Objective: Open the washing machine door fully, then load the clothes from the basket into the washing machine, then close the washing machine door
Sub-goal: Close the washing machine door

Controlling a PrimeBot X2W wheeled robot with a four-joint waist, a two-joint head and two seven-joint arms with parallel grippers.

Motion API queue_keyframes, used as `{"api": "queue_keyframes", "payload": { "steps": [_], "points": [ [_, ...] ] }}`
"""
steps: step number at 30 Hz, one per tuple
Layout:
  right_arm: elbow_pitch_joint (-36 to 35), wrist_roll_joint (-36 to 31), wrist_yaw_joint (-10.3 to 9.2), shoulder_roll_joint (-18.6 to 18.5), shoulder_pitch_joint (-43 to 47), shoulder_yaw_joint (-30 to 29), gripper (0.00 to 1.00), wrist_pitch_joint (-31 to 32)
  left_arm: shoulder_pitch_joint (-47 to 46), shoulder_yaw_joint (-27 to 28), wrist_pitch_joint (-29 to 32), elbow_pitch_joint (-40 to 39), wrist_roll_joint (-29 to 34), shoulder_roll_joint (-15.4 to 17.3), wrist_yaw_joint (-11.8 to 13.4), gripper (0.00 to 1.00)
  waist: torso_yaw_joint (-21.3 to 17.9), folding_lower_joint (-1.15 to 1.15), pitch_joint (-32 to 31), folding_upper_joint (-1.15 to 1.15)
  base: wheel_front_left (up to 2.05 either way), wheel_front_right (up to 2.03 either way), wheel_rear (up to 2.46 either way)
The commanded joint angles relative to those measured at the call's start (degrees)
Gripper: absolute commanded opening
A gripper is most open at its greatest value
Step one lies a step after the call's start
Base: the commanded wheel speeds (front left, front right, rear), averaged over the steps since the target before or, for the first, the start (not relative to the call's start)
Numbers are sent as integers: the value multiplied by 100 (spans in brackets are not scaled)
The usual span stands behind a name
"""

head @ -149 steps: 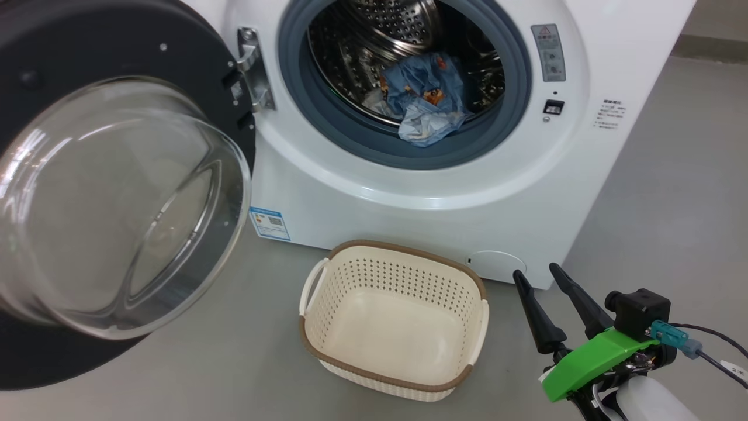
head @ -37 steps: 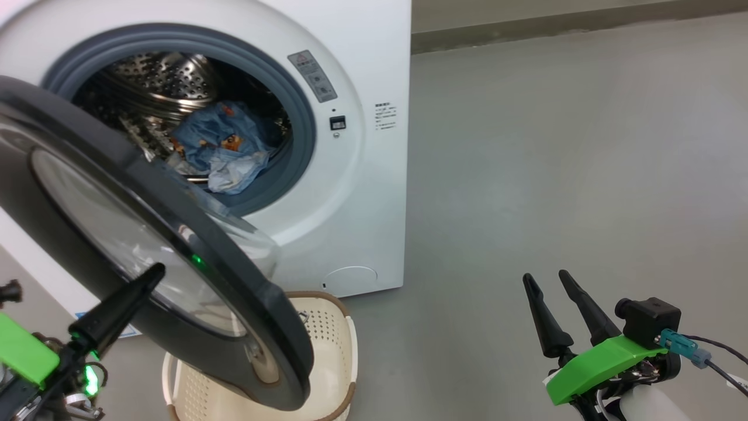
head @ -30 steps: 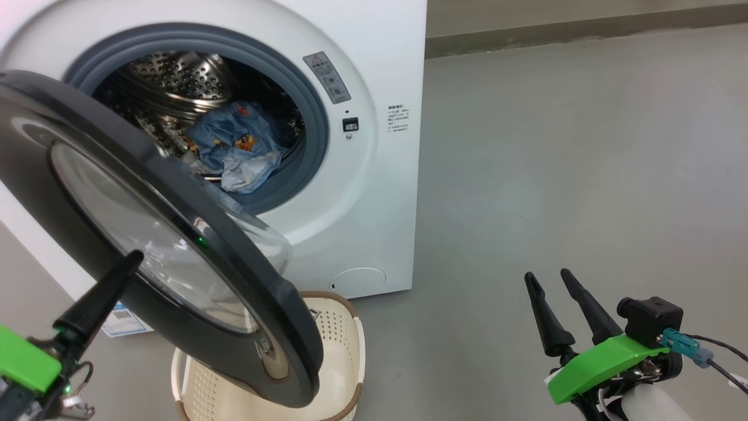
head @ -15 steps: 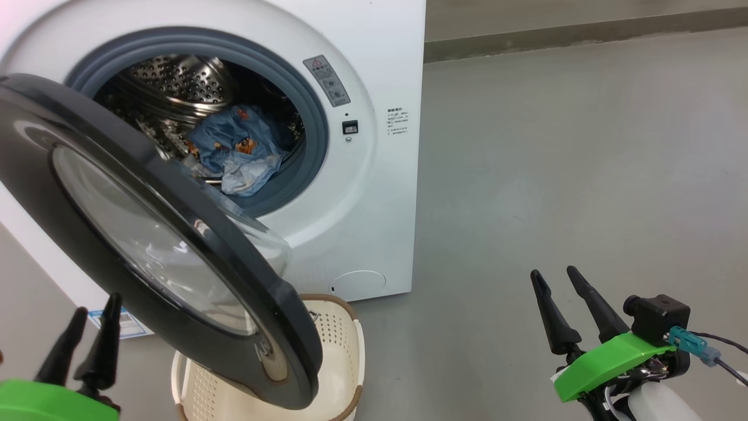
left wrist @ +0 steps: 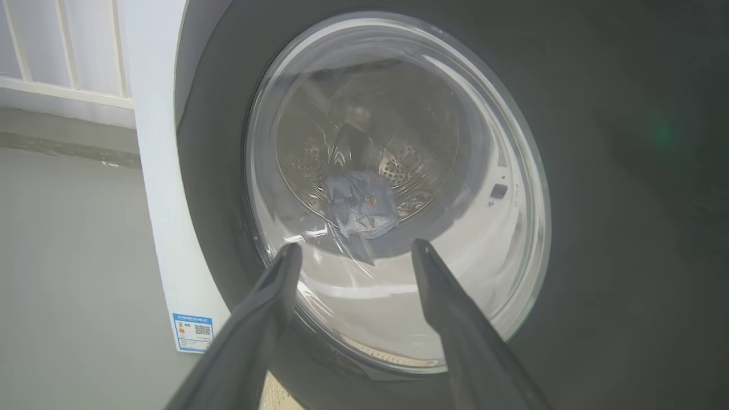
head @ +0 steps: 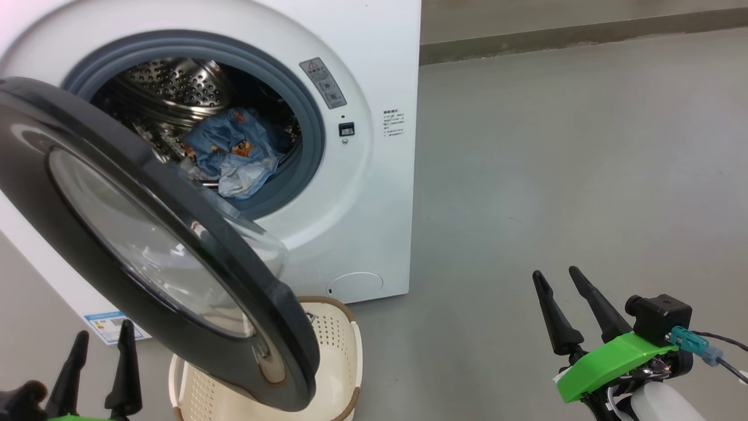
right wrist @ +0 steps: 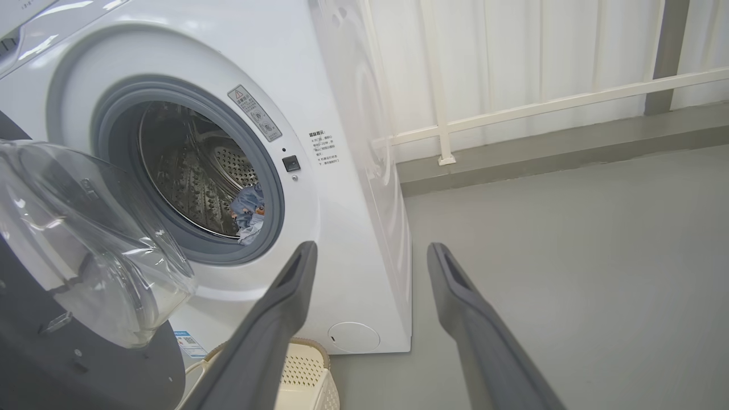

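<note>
The plain grey floor [head: 555,146] spreads from 12 o'clock round to 5 o'clock of where I stand. The big white boxy front-loading washing machine [head: 385,47] fills the 10 to 12 o'clock side, its grey rubber gasket [head: 310,117] ringing the perforated steel drum [head: 169,88].

The large round door with the glossy black rim and bulging clear glass bowl [head: 274,316] hangs half swung at 9 o'clock. It stands between the robot and the left part of the drum mouth, and it covers most of the small cream-white perforated plastic basket with the brown woven-look rim [head: 336,351], which sits on the floor at 6 o'clock, just in front of the machine.

The light-blue clothes with orange-brown bear faces and some cream-white cloth [head: 234,149] lie bunched low in the drum; seen from the left wrist, they [left wrist: 361,205] show through the door glass.

The right gripper [head: 556,275] hovers at 4 o'clock over bare floor, its claw spread and holding nothing. The left gripper [head: 102,345] sits at 8 o'clock, just outside the door's rim, its claw likewise released and not touching the door.

A small blue label sticker [head: 114,324] shows low on the cabinet at 8 o'clock, and a round white cap [head: 355,286] at its bottom right corner.
</note>
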Motion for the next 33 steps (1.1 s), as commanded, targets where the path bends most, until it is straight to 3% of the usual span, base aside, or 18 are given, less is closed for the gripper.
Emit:
{"api": "queue_keyframes", "payload": {
  "steps": [1, 8, 33],
  "points": [
    [-149, -26, 32, -91, -82, 122, 100, -71, -112, 161, -99, -90, 117, 138, 34, 100, -14, 0, -5, 0, 0, 0, 0],
    [-157, -40, 32, -105, -69, 99, 100, -71, -102, 24, -425, 126, 502, 204, 162, 100, -59, 0, -1, 0, 0, 0, 0],
    [-152, -198, 32, -110, -63, 10, 100, -71, -164, -119, -579, 251, 513, 144, 325, 100, 38, 0, 34, 0, 0, 0, 0]
  ]
}}
